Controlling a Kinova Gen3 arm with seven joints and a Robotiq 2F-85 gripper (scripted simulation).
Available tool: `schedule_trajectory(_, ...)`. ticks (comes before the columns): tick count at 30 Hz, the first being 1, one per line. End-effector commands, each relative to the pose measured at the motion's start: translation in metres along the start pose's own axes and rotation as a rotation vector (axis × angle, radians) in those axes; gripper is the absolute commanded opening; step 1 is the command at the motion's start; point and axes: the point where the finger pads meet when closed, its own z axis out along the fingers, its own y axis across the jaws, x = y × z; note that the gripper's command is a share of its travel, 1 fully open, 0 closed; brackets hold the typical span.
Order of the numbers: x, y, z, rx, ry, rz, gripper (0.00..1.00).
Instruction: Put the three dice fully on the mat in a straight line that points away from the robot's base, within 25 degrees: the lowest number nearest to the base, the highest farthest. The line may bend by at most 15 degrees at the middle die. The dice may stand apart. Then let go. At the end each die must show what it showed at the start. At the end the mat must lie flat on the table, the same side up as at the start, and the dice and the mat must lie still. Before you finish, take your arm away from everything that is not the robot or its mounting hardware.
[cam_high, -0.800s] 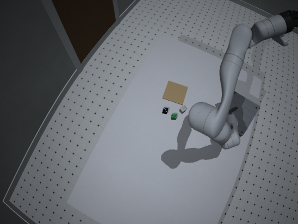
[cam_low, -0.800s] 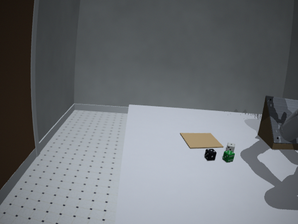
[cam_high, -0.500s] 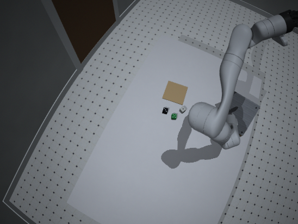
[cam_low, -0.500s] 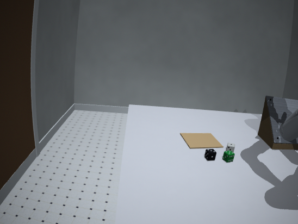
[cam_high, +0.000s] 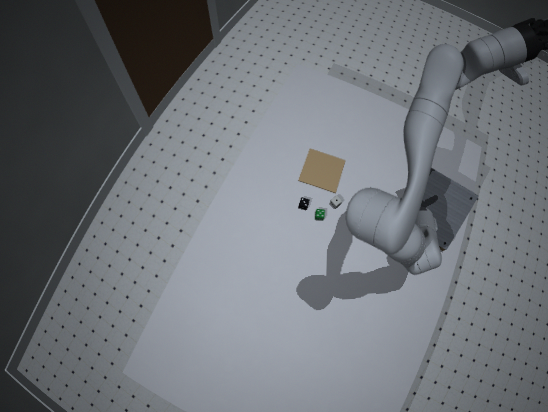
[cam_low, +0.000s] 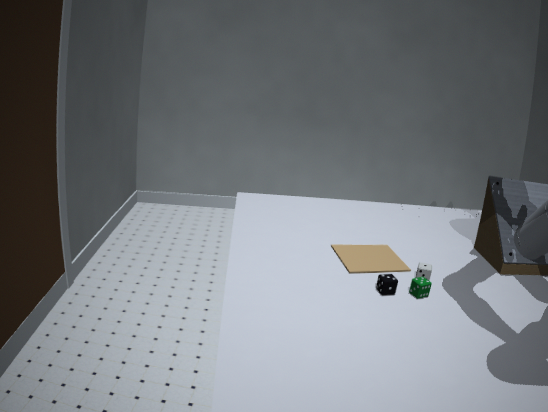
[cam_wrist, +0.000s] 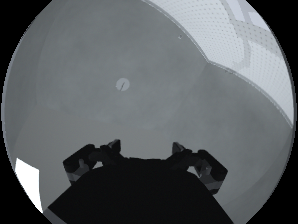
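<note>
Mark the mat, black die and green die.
mat (cam_high: 322, 170), top view, centre of its tan face.
black die (cam_high: 304, 203), top view, its upper face.
green die (cam_low: 420, 288), exterior view, its front face.

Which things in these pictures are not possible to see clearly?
- Pip counts on the white die, green die and black die: too small in top and exterior views.
- Gripper: wrist view shows only dark outlines against the wall.
- Dice and mat: outside the wrist view.
- Arm's upper end: cut by the top view's edge.
</note>
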Motion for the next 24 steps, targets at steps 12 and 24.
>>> schedule_trajectory(12, 0.016, 0.026, -0.006, -0.052, 0.044, -0.018, 1.00)
schedule_trajectory(24, 0.070, 0.110, -0.035, -0.225, 0.181, -0.092, 1.00)
